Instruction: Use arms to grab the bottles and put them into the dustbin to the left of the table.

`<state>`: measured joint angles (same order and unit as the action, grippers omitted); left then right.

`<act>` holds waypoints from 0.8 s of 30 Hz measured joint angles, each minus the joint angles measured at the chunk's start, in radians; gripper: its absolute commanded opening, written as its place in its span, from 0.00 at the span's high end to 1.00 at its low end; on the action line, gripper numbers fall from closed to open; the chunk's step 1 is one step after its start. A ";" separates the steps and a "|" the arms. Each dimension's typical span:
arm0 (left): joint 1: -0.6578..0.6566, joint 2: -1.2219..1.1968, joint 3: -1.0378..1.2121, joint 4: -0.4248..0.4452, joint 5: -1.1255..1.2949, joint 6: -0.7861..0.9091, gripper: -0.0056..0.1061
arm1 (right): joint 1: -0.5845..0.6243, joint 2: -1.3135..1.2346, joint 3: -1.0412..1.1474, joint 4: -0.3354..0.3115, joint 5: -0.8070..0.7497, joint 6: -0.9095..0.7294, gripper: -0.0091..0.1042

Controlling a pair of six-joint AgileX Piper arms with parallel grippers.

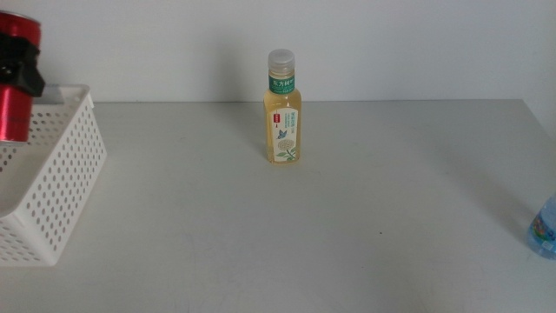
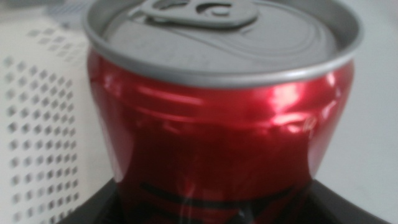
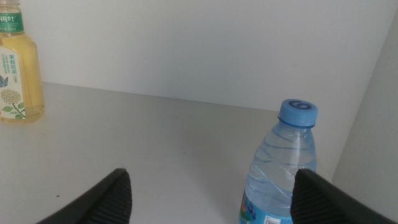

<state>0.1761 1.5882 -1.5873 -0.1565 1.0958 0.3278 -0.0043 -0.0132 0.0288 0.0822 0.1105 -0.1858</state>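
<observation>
plain white wall behind, and a matte grey-white table [image 1: 347, 226] spreading wide and flat under it. i see the red soda can [image 1: 16, 83] at the far left of the middle view, held up over the dustbin [image 1: 61, 183], its glossy red wall catching streaks of light. my left gripper [image 1: 24, 71] is clamped on it, a dark blunt shape across the can's upper part. in the left wrist view the can [image 2: 217, 130] fills almost everything, silver lid and pull tab on top, black jaws pressed to its lower sides, the bin's perforated white wall [image 2: 37, 124] just beyond.

the dustbin is a white plastic basket, walls dotted with round holes, sitting at the table's left edge. the tea bottle [image 1: 281, 113] stands upright near the table's back, pale yellow with a green-white label and a clear cap. the water bottle [image 1: 546, 228] shows at the right edge, clear, ribbed, blue label.

my right gripper [image 3: 211, 196] is spread wide near the blue-capped water bottle [image 3: 280, 174], not touching it; the tea bottle [image 3: 18, 68] stands well apart.
</observation>
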 measured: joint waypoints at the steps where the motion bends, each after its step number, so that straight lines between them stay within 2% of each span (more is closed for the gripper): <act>1: 0.030 0.026 -0.024 0.000 0.020 0.004 0.90 | 0.000 0.000 0.000 0.000 0.000 0.000 0.34; 7: 0.138 0.183 -0.126 0.005 0.088 0.009 0.90 | 0.000 0.000 0.000 0.000 0.000 0.000 0.34; 19: 0.153 0.410 -0.145 0.052 0.102 0.010 0.89 | 0.000 0.000 0.000 0.000 0.000 0.000 0.34; 24: 0.153 0.460 -0.146 0.069 0.102 0.010 0.81 | 0.000 0.000 0.000 0.000 0.000 0.000 0.34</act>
<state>0.3290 2.0485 -1.7335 -0.0879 1.1973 0.3382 -0.0043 -0.0132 0.0288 0.0822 0.1105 -0.1858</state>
